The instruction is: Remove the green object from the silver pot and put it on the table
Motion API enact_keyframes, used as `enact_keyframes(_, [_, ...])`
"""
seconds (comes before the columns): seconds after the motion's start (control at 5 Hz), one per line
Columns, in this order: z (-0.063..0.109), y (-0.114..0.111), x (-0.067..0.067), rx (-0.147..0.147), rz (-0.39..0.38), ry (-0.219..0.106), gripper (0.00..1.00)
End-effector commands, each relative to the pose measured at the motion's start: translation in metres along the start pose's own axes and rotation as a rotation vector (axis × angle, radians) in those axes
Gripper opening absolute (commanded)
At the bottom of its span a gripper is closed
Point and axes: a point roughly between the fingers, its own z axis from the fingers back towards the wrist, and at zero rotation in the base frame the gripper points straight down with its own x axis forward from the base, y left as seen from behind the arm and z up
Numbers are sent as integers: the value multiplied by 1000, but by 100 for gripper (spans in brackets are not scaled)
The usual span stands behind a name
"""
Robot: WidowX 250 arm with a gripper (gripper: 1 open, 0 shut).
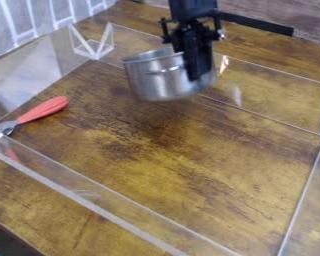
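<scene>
Held by the black gripper (pixel 194 38), clenched on its side: silver pot (pixel 160 76), upper centre of the frame, above the table (pixel 190 165). Red-handled utensil (pixel 31 116), left edge. Green object: not visible.

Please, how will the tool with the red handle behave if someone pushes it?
The utensil's red handle looks thick and rounded, so it may rock a little. Its flat-looking metal end would probably stop it from rolling far. It seems stiff, so a push at one end would likely swing it around.
</scene>
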Motion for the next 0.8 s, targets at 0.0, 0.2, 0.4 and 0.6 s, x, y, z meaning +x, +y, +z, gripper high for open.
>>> enact_keyframes(0.0, [12, 1, 9, 58, -19, -46, 0])
enact_keyframes(0.2, [10, 10, 18, 75, 87, -62, 0])
enact_keyframes(0.4, [7, 16, 27, 87, 175, -67, 0])
enact_keyframes(0.6, [17, 17, 39, 111, 206, -56, 0])
